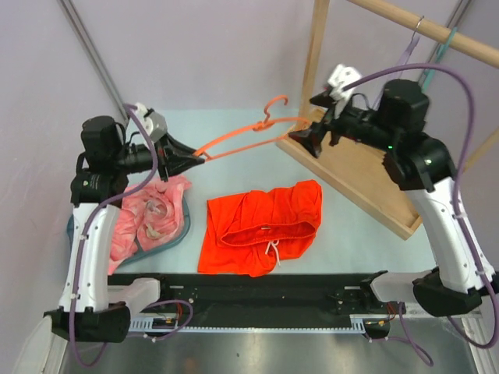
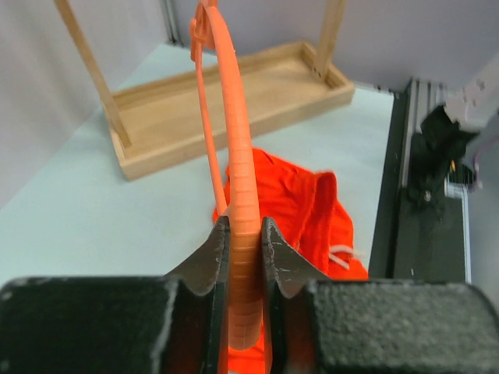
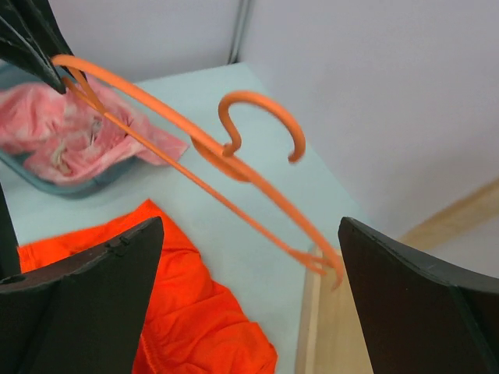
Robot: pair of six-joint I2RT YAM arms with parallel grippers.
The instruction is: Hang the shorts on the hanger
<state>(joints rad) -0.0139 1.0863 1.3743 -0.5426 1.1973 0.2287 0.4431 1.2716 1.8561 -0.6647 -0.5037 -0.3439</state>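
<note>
Now: hanger (image 2: 243, 179) is up in the air and shorts (image 1: 257, 226) are not on it yet.
Left jaws: pinching one end of the hanger, pressed on the thin plastic arm, which sticks out past the tips toward the wooden rack (image 1: 366, 183).
Right jaws: spread wide and holding nothing. The hanger's far end sits near them, roughly in the gap in the right wrist view. No contact that I can see.
Hanger: tilted and clear of the counter (image 1: 234, 89), with the hook pointing up and away from the left arm.
Shorts: flat on the counter between the two arm bases, waistband and white drawstring toward the near edge, well below the hanger and touching neither arm.
Other stuff: pink garment (image 1: 152, 210) sits in a shallow bin (image 1: 181, 232) on the left. Lilac hanger (image 1: 409, 48) and teal hanger (image 1: 443, 43) are on the rack rod.
Stage (judgement): early. Probably a handover or a two-arm steadying of the hanger before threading.
Risk 1: the hanger is gripped at one end only, so a bump from the right jaws could swing or twist it out of the pinch.
Risk 2: the bar is thin, so the right jaws may close beside it and miss.
Risk 3: the hook is close to the rack post and may snag if moved that way.
Risk 4: the fabric is limp, so lifting the shorts by one layer would keep the leg or waist opening shut.
</note>
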